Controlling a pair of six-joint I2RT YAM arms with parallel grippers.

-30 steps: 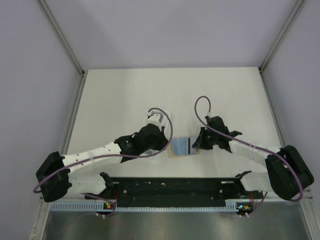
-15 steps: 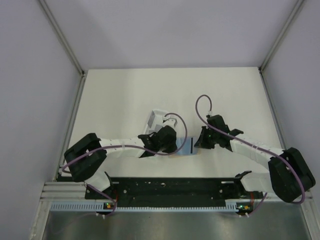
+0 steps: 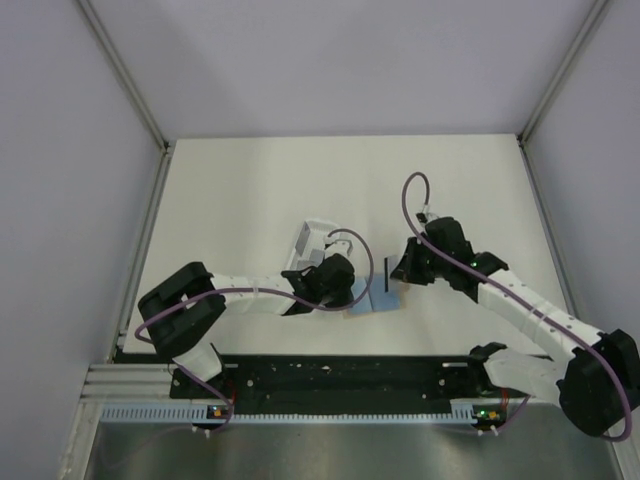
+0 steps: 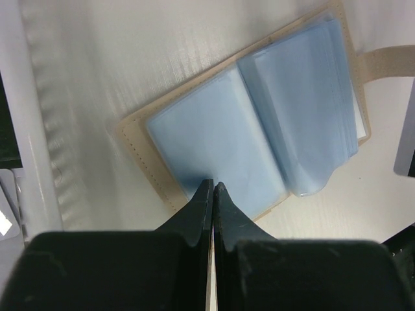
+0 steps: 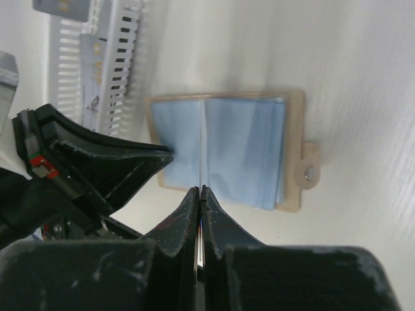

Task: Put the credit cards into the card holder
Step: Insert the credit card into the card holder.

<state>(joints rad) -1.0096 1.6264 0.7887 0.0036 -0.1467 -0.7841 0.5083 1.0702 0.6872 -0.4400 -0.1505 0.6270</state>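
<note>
Card holder (image 4: 214,136) open, left fingers (image 4: 196,217) pressing it, right fingers (image 5: 183,223) pinching credit card (image 3: 386,275)

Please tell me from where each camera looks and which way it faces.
Top external: fixed above and behind the robot, facing down on the table; shows left arm and right arm.
Left wrist: on the left arm, facing down along its shut left tool onto the open card holder.
Right wrist: on the right arm, facing down past its right tool, shut on a credit card.
Shared: both wrist views show the card holder.
</note>
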